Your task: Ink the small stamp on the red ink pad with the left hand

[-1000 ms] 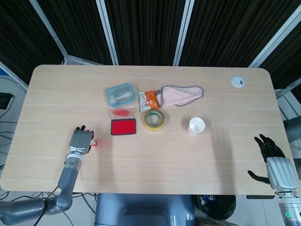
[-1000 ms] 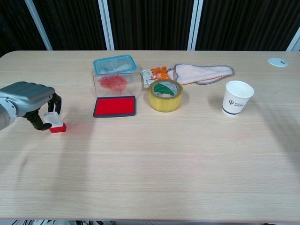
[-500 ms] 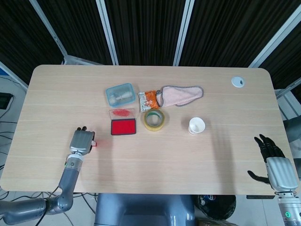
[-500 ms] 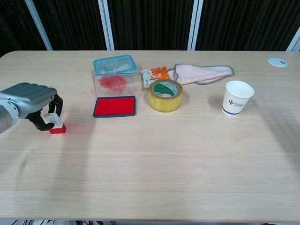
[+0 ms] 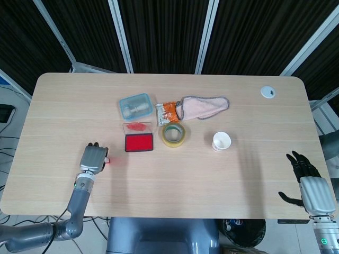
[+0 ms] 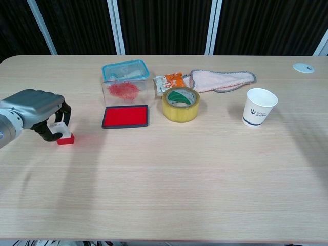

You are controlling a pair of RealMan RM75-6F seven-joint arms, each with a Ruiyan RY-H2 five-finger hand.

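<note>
The small stamp (image 6: 64, 136) has a red base and a clear top, and stands on the table at the left. My left hand (image 6: 37, 110) curls around it, with fingers on its top; the head view shows the left hand (image 5: 93, 157) covering most of the stamp (image 5: 106, 160). The red ink pad (image 6: 125, 116) lies open to the right of the stamp, its clear lid raised behind it; it is also visible as the ink pad (image 5: 139, 142) in the head view. My right hand (image 5: 308, 179) hangs open off the table's near right corner.
Behind the pad sits a blue-rimmed clear box (image 6: 124, 70). A yellow tape roll (image 6: 180, 103), an orange snack packet (image 6: 171, 80), a pink cloth (image 6: 222, 80) and a white paper cup (image 6: 260, 106) lie to the right. A white disc (image 6: 303, 67) sits at the far right.
My left hand, with the stamp under its fingers, has shifted slightly toward the ink pad. The right hand has stayed where it was.
</note>
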